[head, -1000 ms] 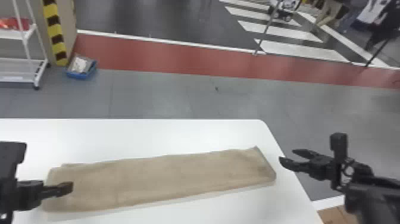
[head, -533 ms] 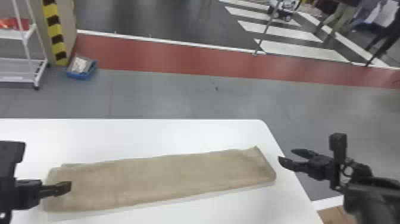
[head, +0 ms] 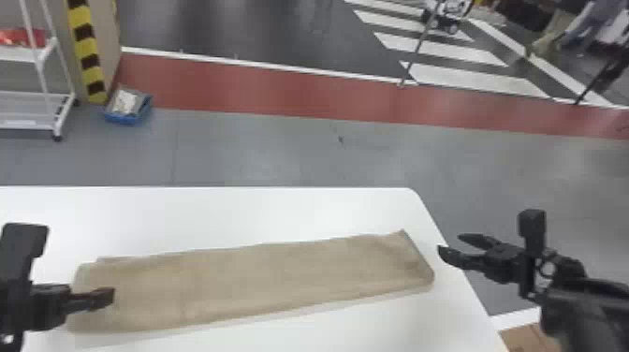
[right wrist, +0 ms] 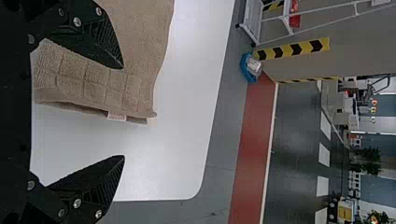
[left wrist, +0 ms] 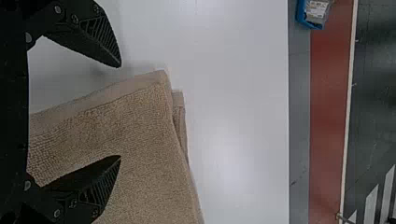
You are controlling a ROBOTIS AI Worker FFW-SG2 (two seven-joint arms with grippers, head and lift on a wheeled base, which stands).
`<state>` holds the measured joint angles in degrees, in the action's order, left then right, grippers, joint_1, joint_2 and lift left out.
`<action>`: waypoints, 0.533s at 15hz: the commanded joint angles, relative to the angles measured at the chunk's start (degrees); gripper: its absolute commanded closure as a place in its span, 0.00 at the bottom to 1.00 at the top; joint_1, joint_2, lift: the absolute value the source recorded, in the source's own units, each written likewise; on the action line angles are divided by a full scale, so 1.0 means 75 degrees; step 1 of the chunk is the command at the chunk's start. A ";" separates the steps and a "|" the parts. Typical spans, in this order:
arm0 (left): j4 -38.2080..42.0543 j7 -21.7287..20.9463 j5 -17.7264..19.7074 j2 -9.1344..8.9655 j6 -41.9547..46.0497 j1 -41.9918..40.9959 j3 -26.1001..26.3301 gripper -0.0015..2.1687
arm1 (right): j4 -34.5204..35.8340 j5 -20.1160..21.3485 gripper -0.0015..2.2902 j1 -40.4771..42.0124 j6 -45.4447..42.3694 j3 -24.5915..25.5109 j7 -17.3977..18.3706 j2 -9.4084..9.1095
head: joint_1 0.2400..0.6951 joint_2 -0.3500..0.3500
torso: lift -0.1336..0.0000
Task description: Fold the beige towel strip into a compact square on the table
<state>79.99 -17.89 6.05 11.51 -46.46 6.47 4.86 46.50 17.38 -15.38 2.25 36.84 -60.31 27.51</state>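
Nothing has visibly shifted: the beige towel strip (head: 252, 281) lies lengthwise between two wide-open, empty grippers, the left gripper (left wrist: 120, 111) over its left end, the right gripper (right wrist: 123, 112) beside the table's (head: 281, 210) right edge.

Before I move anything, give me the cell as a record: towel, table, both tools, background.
towel: beige towel strip, one long flat band, layered edges, not yet a square
label: small white label at its right end
surface: white table
left_tool: left tool open at the towel's left end
right_tool: right tool open, just off the towel's right end, by the table's right edge
held: nothing
background: blue bin on the floor, beside white wheeled rack
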 commanded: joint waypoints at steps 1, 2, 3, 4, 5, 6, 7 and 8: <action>-0.0012 -0.0005 -0.0009 0.0000 -0.0035 0.0016 0.0125 0.14 | 0.0000 0.0002 0.10 0.0000 -0.0001 -0.0002 -0.0009 0.0000 | 1.00 0.00 | 1.00; -0.0012 -0.0017 -0.0009 -0.0012 -0.0035 0.0016 0.0137 0.15 | 0.0000 0.0002 0.10 0.0000 -0.0001 -0.0002 0.0003 0.0000 | 1.00 0.00 | 1.00; -0.0012 -0.0052 -0.0009 0.0000 -0.0058 0.0016 0.0149 0.23 | 0.0000 0.0002 0.10 -0.0011 0.0023 -0.0002 -0.0009 0.0012 | 1.00 0.00 | 1.00; -0.0024 -0.0064 -0.0009 0.0000 -0.0058 0.0028 0.0149 0.30 | 0.0000 0.0002 0.10 -0.0011 0.0023 -0.0002 -0.0009 0.0012 | 1.00 0.00 | 1.00; -0.0012 -0.0110 -0.0033 0.0012 -0.0081 0.0028 0.0149 0.33 | 0.0000 0.0002 0.11 -0.0011 0.0046 -0.0002 -0.0021 0.0012 | 1.00 0.00 | 1.00; -0.0024 -0.0122 -0.0056 0.0012 -0.0105 0.0028 0.0149 0.40 | 0.0000 0.0002 0.11 -0.0011 0.0070 -0.0002 -0.0021 0.0012 | 1.00 0.00 | 1.00; -0.0012 -0.0134 -0.0103 0.0012 -0.0105 0.0028 0.0149 0.45 | 0.0000 0.0014 0.11 -0.0023 0.0070 -0.0013 -0.0021 0.0012 | 1.00 0.00 | 1.00; -0.0012 -0.0146 -0.0115 0.0012 -0.0128 0.0028 0.0149 0.45 | 0.0000 0.0014 0.11 -0.0047 0.0093 -0.0002 -0.0021 0.0012 | 1.00 0.00 | 1.00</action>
<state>79.85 -18.91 5.45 11.60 -47.23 6.68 5.97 46.49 17.45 -15.52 2.79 36.82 -60.47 27.59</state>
